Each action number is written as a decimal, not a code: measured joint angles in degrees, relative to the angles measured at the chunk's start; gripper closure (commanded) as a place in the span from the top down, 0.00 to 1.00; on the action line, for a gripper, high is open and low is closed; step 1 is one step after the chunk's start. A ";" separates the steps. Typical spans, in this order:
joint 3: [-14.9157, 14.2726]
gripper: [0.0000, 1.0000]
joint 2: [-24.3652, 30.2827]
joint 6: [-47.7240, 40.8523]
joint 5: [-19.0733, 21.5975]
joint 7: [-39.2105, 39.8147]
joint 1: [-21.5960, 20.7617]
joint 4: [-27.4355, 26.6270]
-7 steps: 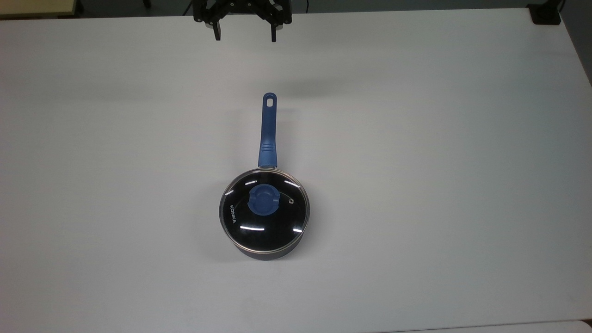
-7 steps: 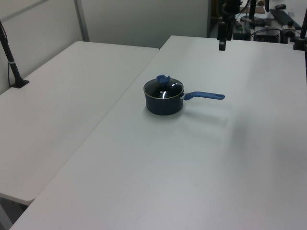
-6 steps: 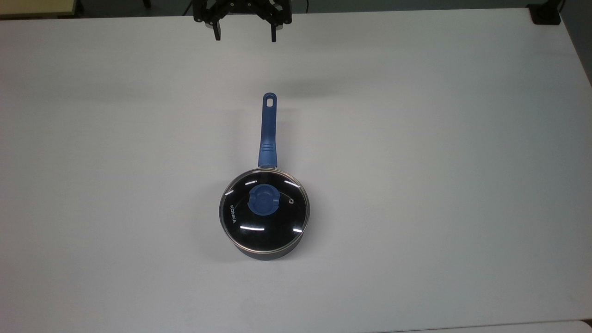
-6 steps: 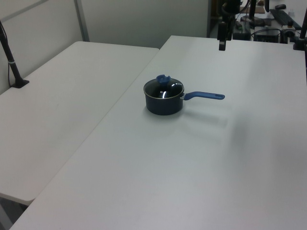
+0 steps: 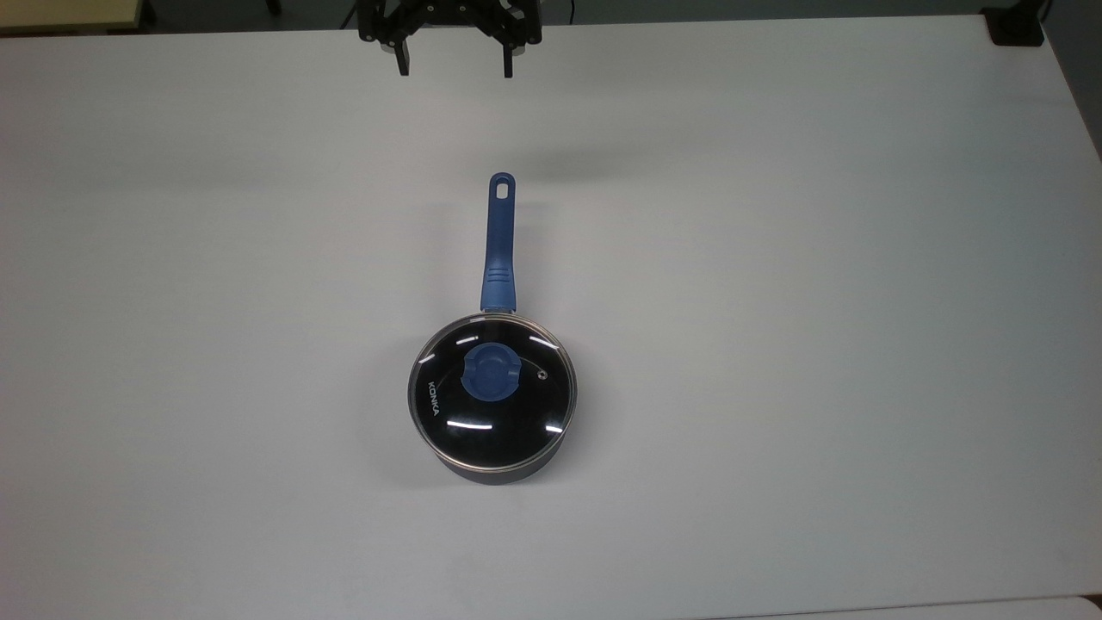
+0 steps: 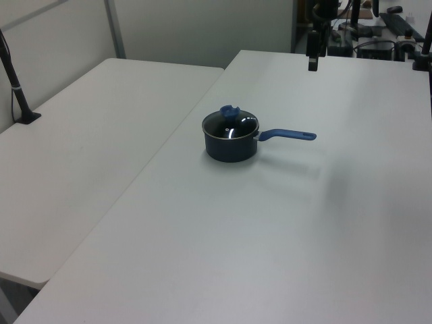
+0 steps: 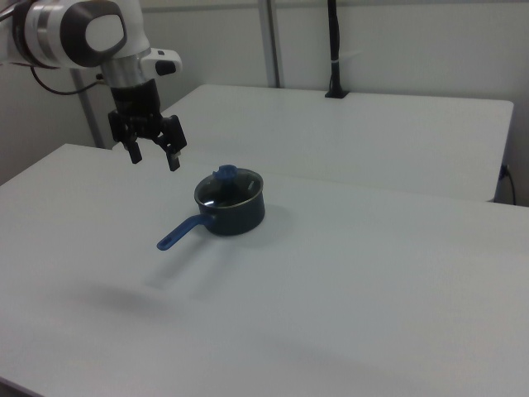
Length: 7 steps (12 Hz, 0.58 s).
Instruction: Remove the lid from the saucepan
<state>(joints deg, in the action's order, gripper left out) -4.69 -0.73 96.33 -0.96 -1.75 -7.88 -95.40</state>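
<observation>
The dark saucepan (image 5: 495, 469) (image 6: 229, 147) (image 7: 235, 217) stands on the white table with its long blue handle (image 5: 499, 245) (image 6: 287, 135) (image 7: 182, 233) pointing toward the top view's upper edge. The glass lid (image 5: 448, 405) (image 6: 230, 126) (image 7: 227, 189) with a blue knob (image 5: 491, 375) (image 6: 228, 112) (image 7: 226, 174) rests on it. My gripper (image 5: 455, 67) (image 6: 312, 62) (image 7: 154, 160) hangs open in the air well beyond the handle's end, above the table's far edge in the top view, with nothing between its fingers.
The white table (image 5: 818, 301) spreads wide around the pan. A second white table (image 6: 81, 155) (image 7: 372, 124) adjoins it. A black post (image 6: 17, 88) (image 7: 334, 50) stands on that second table, and a black clamp (image 5: 1016, 26) sits at the top view's upper right corner.
</observation>
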 measured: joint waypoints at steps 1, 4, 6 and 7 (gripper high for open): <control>0.00 1.00 -0.01 0.00 0.00 0.05 0.05 0.00; 0.00 1.00 -0.30 0.00 0.00 0.12 0.06 -0.01; 0.00 1.00 -1.75 0.01 0.01 0.12 0.06 0.86; 0.01 1.00 -3.47 0.08 0.03 0.11 0.06 1.96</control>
<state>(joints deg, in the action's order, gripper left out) -4.68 -4.19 96.42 -0.93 -1.64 -7.82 -93.44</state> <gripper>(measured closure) 0.000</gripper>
